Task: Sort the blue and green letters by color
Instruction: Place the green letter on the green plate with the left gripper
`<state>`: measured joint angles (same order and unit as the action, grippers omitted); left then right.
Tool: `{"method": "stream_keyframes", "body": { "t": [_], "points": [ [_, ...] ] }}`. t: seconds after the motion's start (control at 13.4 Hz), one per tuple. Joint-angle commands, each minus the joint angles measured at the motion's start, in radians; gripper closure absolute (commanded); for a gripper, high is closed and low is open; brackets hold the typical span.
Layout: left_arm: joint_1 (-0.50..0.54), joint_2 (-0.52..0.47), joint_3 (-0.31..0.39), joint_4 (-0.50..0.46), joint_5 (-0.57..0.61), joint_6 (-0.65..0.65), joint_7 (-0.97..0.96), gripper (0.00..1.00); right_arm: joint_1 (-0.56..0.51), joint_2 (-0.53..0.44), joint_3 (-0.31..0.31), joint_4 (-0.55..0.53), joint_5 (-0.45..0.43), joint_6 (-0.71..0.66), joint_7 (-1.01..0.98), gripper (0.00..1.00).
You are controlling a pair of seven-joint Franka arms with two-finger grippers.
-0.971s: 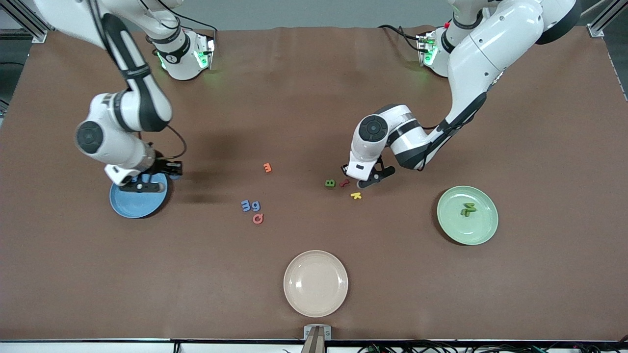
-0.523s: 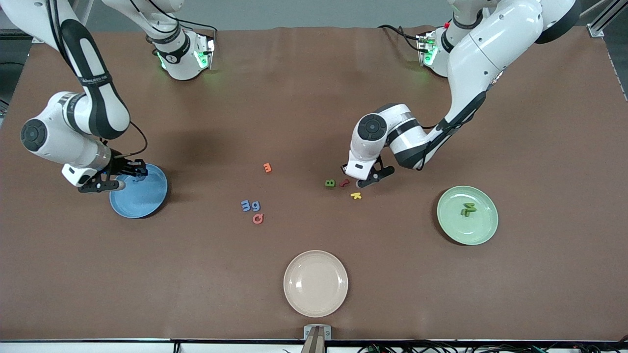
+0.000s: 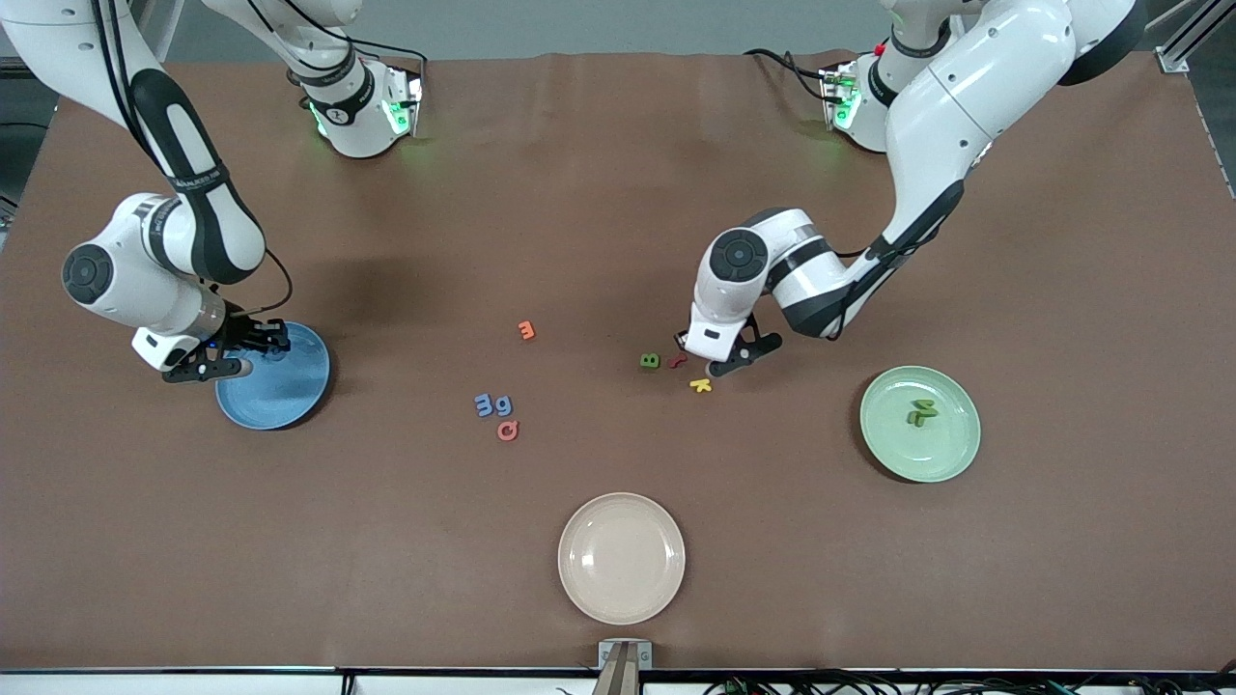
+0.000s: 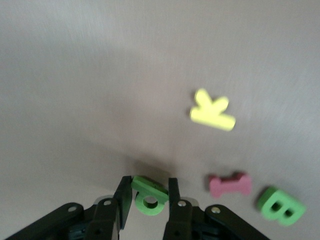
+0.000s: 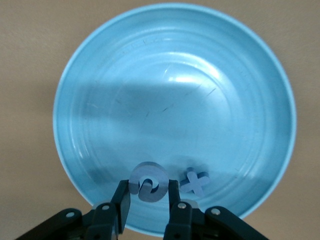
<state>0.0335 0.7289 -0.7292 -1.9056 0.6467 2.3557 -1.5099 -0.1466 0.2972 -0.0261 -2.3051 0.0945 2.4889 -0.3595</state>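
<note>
We log: left tool (image 4: 146, 197) pinching green letter (image 4: 149, 196) just above desk (image 3: 579, 193), beside dark red letter (image 4: 230, 184), green B (image 4: 281, 206), yellow K (image 4: 212, 111). Right tool (image 5: 148, 197) gripping blue letter (image 5: 148, 182) over blue plate (image 5: 175, 65); blue cross-shaped letter (image 5: 195, 181) lies in plate. Two blue letters (image 3: 492, 404) mid-desk; green letters (image 3: 921, 413) on green plate (image 3: 951, 454).
</note>
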Motion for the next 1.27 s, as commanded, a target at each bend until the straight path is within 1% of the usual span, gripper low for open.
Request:
{"method": "stream_keyframes", "body": {
  "t": [0.0, 0.15, 0.3, 0.37, 0.52, 0.6, 0.75, 0.82, 0.9, 1.05, 1.12, 1.19],
  "points": [
    [0.063, -0.08, -0.007, 0.005, 0.016, -0.041, 0.055, 0.98, -0.019, 0.016, 0.017, -0.017, -0.006, 0.042, -0.012, 0.83],
    [0.127, -0.112, -0.012, 0.005, 0.013, -0.073, 0.14, 0.98, -0.016, 0.028, 0.018, -0.02, -0.001, 0.056, -0.012, 0.82],
    [0.225, -0.121, -0.021, 0.007, 0.005, -0.105, 0.242, 0.98, -0.014, 0.028, 0.018, -0.025, 0.002, 0.056, -0.012, 0.78],
    [0.291, -0.124, -0.036, 0.01, 0.005, -0.12, 0.319, 0.98, -0.014, 0.028, 0.018, -0.025, 0.004, 0.054, -0.01, 0.59],
    [0.402, -0.128, -0.038, 0.005, 0.005, -0.13, 0.484, 0.98, -0.013, 0.025, 0.018, -0.024, 0.002, 0.048, -0.009, 0.06],
    [0.46, -0.128, -0.038, 0.008, 0.005, -0.13, 0.57, 0.98, -0.013, 0.019, 0.018, -0.022, 0.002, 0.041, -0.001, 0.01],
    [0.541, -0.118, -0.038, 0.02, 0.005, -0.128, 0.701, 0.98, 0.004, 0.008, 0.023, -0.017, 0.004, 0.027, 0.007, 0.01],
    [0.563, -0.114, -0.038, 0.025, 0.005, -0.128, 0.73, 0.97, 0.022, -0.001, 0.022, -0.014, 0.004, 0.018, 0.022, 0.01],
    [0.575, -0.106, -0.036, 0.03, 0.005, -0.128, 0.743, 0.96, 0.045, -0.012, 0.023, -0.008, 0.005, 0.002, 0.084, 0.01],
    [0.579, -0.077, -0.033, 0.043, 0.004, -0.128, 0.74, 0.79, 0.108, -0.026, 0.023, 0.027, 0.004, -0.077, 0.27, 0.01],
    [0.577, -0.074, -0.032, 0.043, 0.004, -0.128, 0.741, 0.55, 0.136, -0.027, 0.023, 0.045, 0.005, -0.112, 0.366, 0.01],
    [0.579, -0.074, -0.027, 0.042, 0.004, -0.128, 0.731, 0.07, 0.174, -0.027, 0.023, 0.065, 0.005, -0.134, 0.486, 0.01]
  ]
}}
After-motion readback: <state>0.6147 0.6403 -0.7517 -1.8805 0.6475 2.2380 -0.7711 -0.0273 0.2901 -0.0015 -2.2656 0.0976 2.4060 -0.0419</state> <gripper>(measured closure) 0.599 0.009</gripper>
